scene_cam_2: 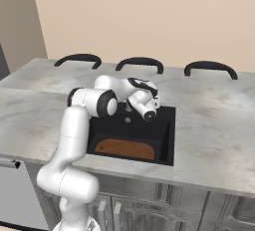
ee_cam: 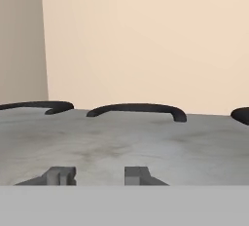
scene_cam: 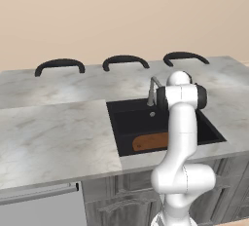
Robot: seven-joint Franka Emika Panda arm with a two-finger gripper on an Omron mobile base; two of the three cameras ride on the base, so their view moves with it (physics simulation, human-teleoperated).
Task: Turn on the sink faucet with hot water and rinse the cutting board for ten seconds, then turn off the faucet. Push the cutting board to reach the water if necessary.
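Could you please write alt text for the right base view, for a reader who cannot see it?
A white robot arm reaches over a black sink set in a grey marble counter, its tool near the basin's back edge. An orange-brown cutting board lies flat in the front of the basin; three black chair backs line the far side.

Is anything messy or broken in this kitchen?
Nothing looks broken or spilled. The cutting board lies flat at the front of the black sink, and the sink faucet stands upright behind it with no water showing. The end effector points out over the grey counter, holding nothing.
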